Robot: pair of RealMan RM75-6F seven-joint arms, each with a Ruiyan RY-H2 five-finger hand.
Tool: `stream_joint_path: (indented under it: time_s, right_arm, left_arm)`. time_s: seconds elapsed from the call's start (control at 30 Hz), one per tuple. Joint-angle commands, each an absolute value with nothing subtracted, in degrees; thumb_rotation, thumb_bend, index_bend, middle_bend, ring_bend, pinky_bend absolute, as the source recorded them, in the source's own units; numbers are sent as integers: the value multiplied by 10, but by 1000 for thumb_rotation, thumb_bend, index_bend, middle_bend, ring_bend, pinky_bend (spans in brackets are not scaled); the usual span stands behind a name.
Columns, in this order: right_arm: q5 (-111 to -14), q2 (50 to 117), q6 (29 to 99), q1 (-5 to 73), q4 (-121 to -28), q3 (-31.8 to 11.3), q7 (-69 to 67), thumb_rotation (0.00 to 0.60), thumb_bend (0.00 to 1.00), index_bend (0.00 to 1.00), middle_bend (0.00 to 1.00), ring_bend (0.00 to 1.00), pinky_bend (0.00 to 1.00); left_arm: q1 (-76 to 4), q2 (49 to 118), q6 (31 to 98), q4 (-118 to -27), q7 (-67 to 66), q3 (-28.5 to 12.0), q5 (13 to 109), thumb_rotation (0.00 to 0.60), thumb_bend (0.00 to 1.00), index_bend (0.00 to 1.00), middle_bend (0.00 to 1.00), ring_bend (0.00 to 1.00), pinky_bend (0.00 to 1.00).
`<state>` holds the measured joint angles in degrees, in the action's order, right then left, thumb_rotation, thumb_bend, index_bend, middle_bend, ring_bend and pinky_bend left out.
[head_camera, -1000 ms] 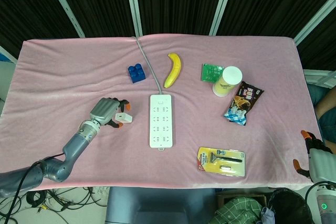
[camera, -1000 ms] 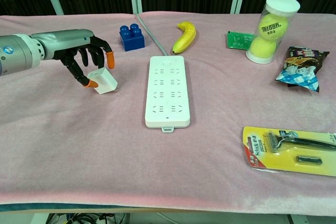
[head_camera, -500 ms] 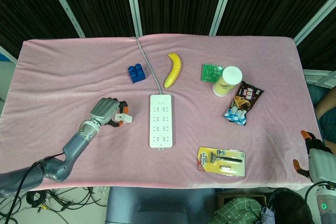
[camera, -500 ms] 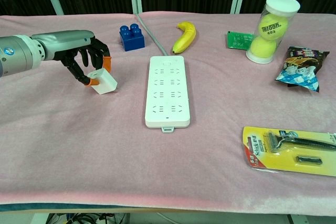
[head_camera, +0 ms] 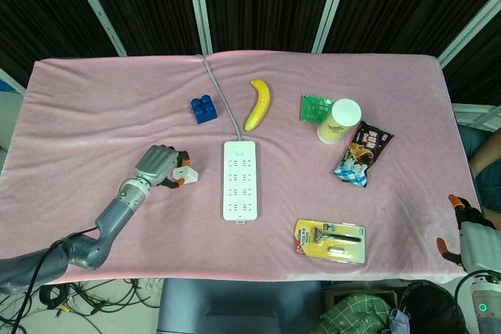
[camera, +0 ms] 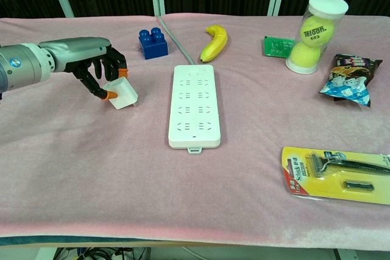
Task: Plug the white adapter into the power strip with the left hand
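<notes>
Where left hand (camera: 97, 68) curls, white adapter (camera: 120, 94) pinched at fingertips, power strip (camera: 194, 105) well right

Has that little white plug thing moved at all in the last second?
Yes, slightly. The white adapter has tipped up in the left hand, its top edge rising toward the blue block.

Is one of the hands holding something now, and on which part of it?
The left hand grips the white adapter, with fingertips on its top and left side. The right hand holds nothing.
</notes>
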<state>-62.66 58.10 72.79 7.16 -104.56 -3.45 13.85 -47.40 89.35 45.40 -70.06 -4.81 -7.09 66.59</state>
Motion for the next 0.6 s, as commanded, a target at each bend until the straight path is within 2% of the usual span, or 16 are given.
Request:
stream_joint_path:
  time_s: [0.03,0.23,0.47,0.6]
  right_arm:
    - [-626,581,727,72,-1046,-35,138,600,284,89,92,162,272]
    - [-625,580,727,72,-1047,-34,137,600,284,90,92,162,272]
    - [-623,581,728,72,-1048,-35,138,600,284,90,92,162,272]
    - [-622,581,728,72,-1047,-35,138,600,284,90,92,162,272]
  left_arm:
    - [-475,890,462,-710,-34,-78,680,600,337,490,560,396,411]
    - [-492,862,467,-741,-56,-96,693,600,367,498,562,397,414]
    - [-577,821,389,-795,-167,-134,636,600,367,505,563,397,414]
    - [-618,819,352,-805,-209,-141,575,600,367,514,565,397,433]
